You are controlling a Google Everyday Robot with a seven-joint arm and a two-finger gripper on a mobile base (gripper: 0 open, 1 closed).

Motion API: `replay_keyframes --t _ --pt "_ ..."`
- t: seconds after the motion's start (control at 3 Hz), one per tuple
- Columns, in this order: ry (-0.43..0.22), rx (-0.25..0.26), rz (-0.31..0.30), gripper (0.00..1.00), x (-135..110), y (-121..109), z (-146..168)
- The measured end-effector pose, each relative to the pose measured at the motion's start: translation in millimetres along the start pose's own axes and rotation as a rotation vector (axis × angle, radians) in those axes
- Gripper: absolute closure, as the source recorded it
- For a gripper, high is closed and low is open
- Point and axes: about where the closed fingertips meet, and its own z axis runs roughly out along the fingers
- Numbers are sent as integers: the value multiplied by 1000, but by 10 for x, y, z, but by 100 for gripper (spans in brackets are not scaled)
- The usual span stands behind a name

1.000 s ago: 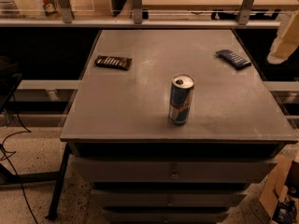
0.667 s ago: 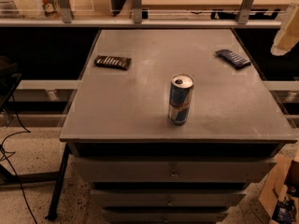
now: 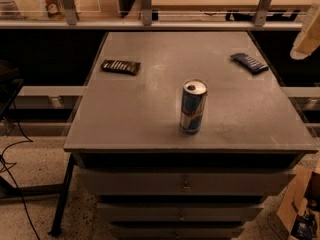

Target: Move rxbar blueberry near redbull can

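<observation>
One flat, thin snack bar in a dark navy-blue wrapper with pale lettering, the rxbar blueberry, lies on the grey desk close to its far right corner. It sits at a slant to the right edge, flat on the surface and touching nothing else.

Well apart from it, the redbull can, a tall slim blue-and-silver drink can with a red logo and a silver top, stands upright near the front edge, a little right of the middle.

A second bar, in a dark brown wrapper with white lettering, lies flat near the left edge in the far half of the desk, well apart from both the can and the blue bar.

Beyond the right edge, off the far right corner and raised above the surface, the pale gripper is partly cut off by the border of the view. It touches nothing on the desk, and it cannot be told whether it is open or closed, or whether it holds anything.

Under the front edge sit grey drawers, stacked one below another. A brown cardboard box stands on the speckled floor off the front right corner, and black cables trail over the floor to the left.
</observation>
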Motion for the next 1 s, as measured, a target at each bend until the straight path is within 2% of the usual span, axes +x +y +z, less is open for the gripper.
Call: replay_keyframes --t 0.33,0.67,1.0 --pt "-79 68 -10 0 54 -141 98" --pt "-186 140 1 0 102 -399 305" --pt "-255 176 43 0 152 -629 596"
